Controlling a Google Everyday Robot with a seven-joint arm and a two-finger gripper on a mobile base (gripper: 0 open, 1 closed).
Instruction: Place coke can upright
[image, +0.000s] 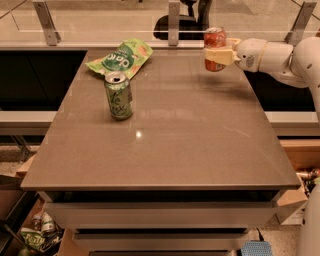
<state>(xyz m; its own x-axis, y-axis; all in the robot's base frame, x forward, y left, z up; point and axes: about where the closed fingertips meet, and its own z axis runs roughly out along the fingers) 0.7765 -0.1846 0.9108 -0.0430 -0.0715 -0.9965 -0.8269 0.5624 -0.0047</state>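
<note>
The coke can, red-orange with a silver top, is held upright in the air above the far right part of the brown table. My gripper comes in from the right on a white arm and is shut on the can's middle, its pale fingers wrapped around it. The can's bottom hangs a little above the tabletop.
A green drink can stands upright on the left half of the table. A green snack bag lies flat behind it at the far left. A glass rail with metal posts runs along the far edge.
</note>
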